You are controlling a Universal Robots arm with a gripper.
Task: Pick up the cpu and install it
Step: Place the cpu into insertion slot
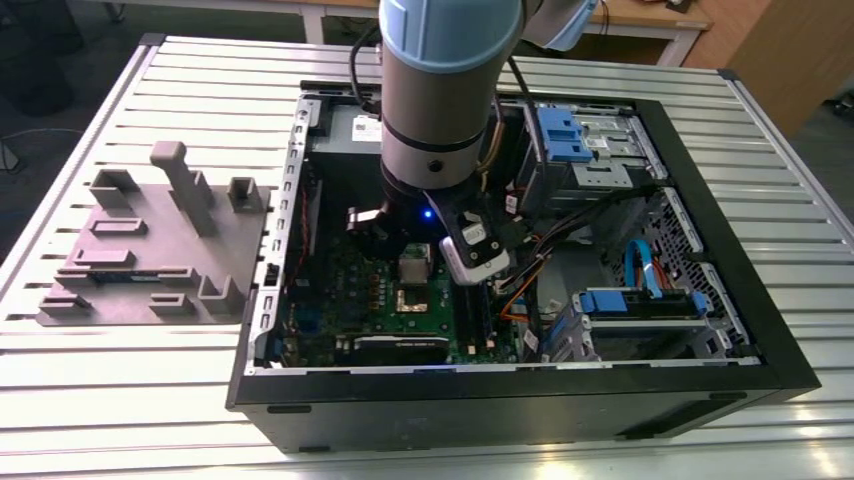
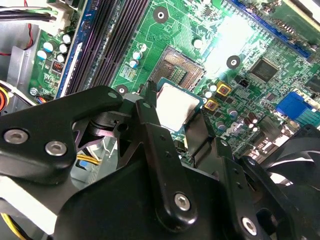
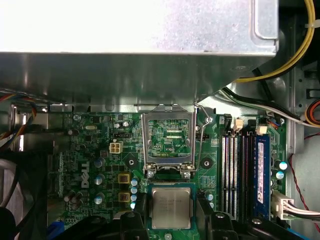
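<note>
Carrying everything in the exterior view, a silver slatted metal table (image 1: 120, 400) holds a black open-sided computer case (image 1: 534, 405) lying flat. A grey moulded fixture block with upright pegs (image 1: 154, 250) lies on the table just beside the case, on the exterior view's left. The grey and pale blue robot arm (image 1: 434, 90) reaches straight down into the middle of the case.

Inside the case, a large grey metal box (image 3: 140, 30) takes up the far side, with yellow and black cables running past one corner of it. A green motherboard (image 3: 90, 145) lies on the case floor, nearer than the box. Blue-clipped drive bays (image 1: 577, 130) stand toward the exterior view's right.

On the board, long dark memory slots (image 3: 234, 170) run beside the dark square socket (image 2: 182, 65). The socket's bed is bare, and its thin metal frame (image 3: 168, 135) is swung up and open.

The black two-fingered hand (image 2: 174, 114) is clenched on the flat silver square cpu (image 2: 177, 102), one finger pressing on each of two opposite edges. The shiny top of the cpu (image 3: 171, 207) faces up in both wrist views. In the second wrist view the cpu hangs above the board just beside the socket, not seated in it.
</note>
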